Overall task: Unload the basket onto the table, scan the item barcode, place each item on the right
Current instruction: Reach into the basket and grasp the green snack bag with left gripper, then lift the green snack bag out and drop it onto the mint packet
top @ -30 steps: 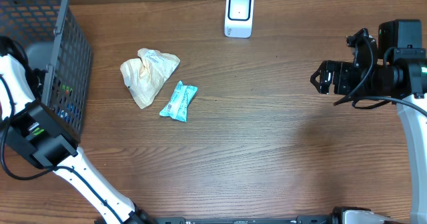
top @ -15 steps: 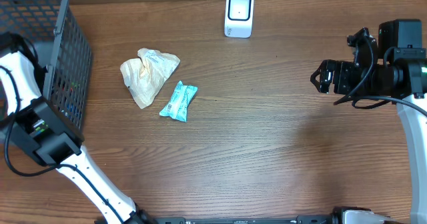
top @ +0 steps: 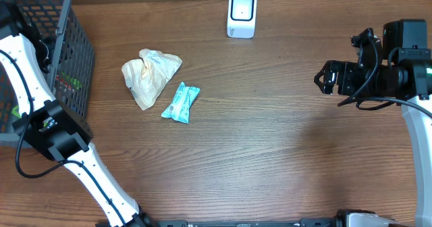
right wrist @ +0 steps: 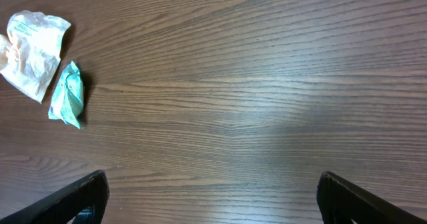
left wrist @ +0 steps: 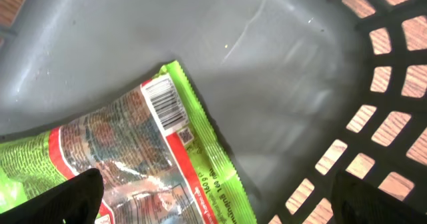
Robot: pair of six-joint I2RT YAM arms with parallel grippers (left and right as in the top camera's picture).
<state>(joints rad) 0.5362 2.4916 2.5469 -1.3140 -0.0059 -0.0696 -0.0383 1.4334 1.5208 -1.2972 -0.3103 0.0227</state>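
A brown wood-grain surface (top: pixel 270 153) is filling the overhead view from edge to edge, with light glancing off it in a pale patch toward the right. A grey mesh basket (top: pixel 74 44) is sitting at its far left corner, and a white scanner (top: pixel 241 14) is standing at the far edge, near the middle. The left arm is reaching down into the basket; its end effector (left wrist: pixel 223 207) is hanging well above the grey floor with its fingers (left wrist: pixel 73 197) spread wide to the two lower corners of the wrist view and clamping nothing. A green packet (left wrist: pixel 133 164) is lying flat on the basket floor under the left finger, its barcode (left wrist: pixel 165 104) facing up near the packet's top corner; whether the finger is touching it is not clear. The right end effector (right wrist: pixel 213 204) is hovering over bare wood at the right side, well apart from everything, its fingers likewise gaping and carrying nothing. Out on the surface, a crumpled beige packet (top: pixel 150 76) and a teal packet (top: pixel 181 102) are lying just beside each other, between the basket and the scanner. Counting up: one basket, one scanner, two arms, and three packets showing clearly, one in the basket and two on the wood.
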